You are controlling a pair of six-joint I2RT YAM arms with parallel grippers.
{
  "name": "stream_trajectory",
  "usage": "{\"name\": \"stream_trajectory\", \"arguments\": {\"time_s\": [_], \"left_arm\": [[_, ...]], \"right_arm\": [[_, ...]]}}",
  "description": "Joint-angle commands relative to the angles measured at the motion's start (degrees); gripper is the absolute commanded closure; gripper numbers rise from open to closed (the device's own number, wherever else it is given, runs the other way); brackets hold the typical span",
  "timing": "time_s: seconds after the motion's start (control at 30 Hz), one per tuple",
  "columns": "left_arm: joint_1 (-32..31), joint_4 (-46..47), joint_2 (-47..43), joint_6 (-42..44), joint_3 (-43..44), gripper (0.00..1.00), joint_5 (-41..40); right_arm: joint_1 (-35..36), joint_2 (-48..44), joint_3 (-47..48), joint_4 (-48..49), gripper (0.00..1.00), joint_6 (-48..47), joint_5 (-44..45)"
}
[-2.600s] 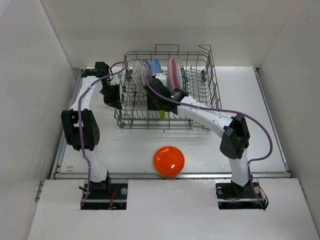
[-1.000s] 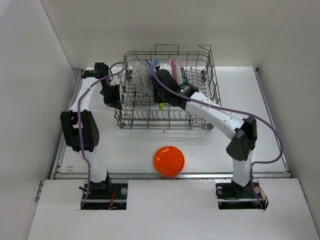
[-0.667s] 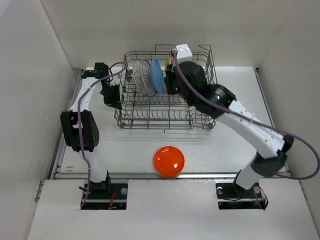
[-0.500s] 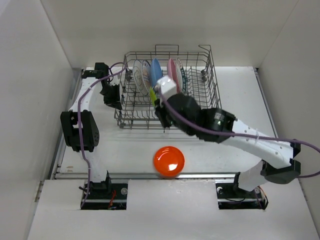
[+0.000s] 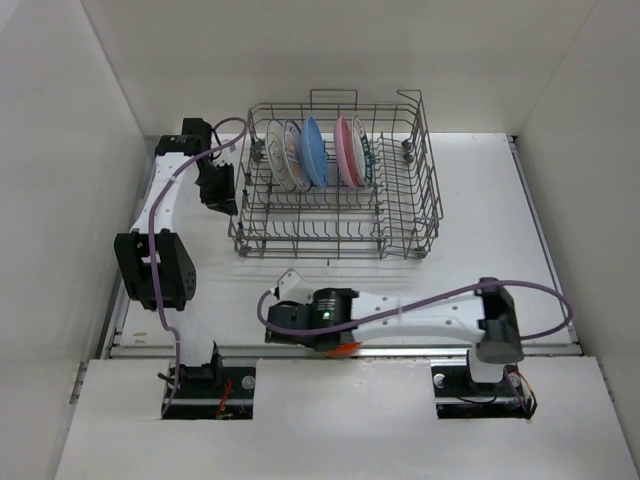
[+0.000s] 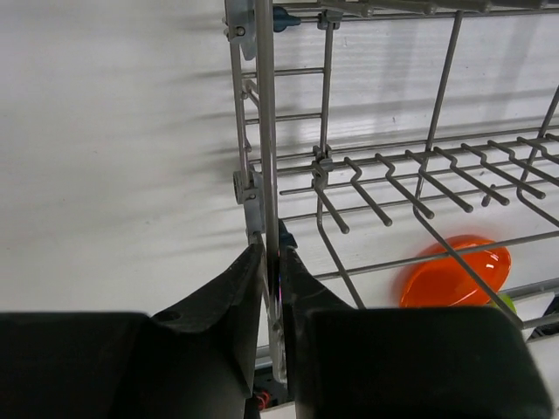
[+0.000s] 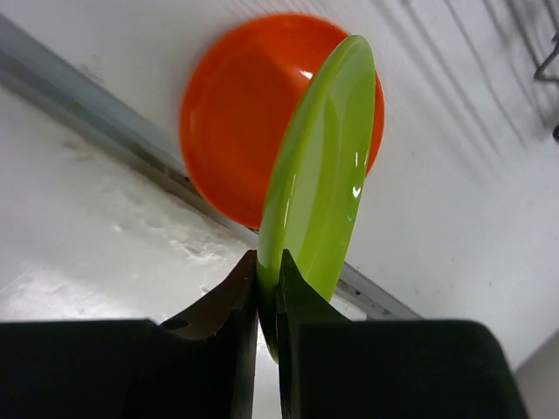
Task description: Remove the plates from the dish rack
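The dish rack (image 5: 330,243) stands at the back centre of the table. Upright in it are a white plate with an orange centre (image 5: 283,155), a blue plate (image 5: 313,150), a pink plate (image 5: 344,150) and a teal-rimmed white plate (image 5: 363,152). My left gripper (image 5: 222,193) is opening at a wire of the rack's left wall (image 6: 265,131). My right gripper (image 5: 300,322) is low at the front, shut on the rim of the lime green plate (image 7: 323,175). It holds that plate on edge just above the orange plate (image 7: 236,113), which lies flat on the table.
A metal strip (image 7: 79,92) runs along the table's front edge, right beside the orange plate. Only a sliver of the orange plate (image 5: 343,348) shows under my right arm in the top view. White walls close in both sides and the back.
My right arm has lifted the lime green plate out of the rack and swung it down to the front, over the orange plate. My left gripper has begun to open and rise at the rack's wall.
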Motion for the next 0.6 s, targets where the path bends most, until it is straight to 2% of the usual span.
{"name": "stream_trajectory", "arguments": {"time_s": [0.0, 0.1, 0.17, 0.23, 0.37, 0.57], "left_arm": [[0.84, -2.18, -4.55, 0.52, 2.43, 0.89, -1.88], [0.84, -2.18, -5.08, 1.05, 1.81, 0.88, -1.88], [0.84, -2.7, -5.08, 1.05, 1.29, 0.88, -1.88], [0.84, -2.7, -5.61, 1.05, 1.29, 0.88, -1.35], [0.84, -2.7, -5.61, 1.05, 1.29, 0.87, -1.35], [0.84, -3.22, -5.61, 1.57, 1.9, 0.84, -0.83]], "right_arm": [[-0.09, 4.8, -0.32, -7.48, 1.0, 7.86, 4.17], [-0.09, 9.02, -0.94, -6.78, 0.98, 8.56, 4.96], [-0.09, 10.43, 0.47, -5.38, 0.78, 8.56, 4.26], [-0.09, 10.96, 1.09, -4.23, 0.51, 8.56, 4.26], [-0.09, 9.57, 2.14, -2.3, 0.28, 8.56, 3.64], [-0.09, 1.4, 2.15, 2.71, 0.24, 8.56, 3.64]]}}
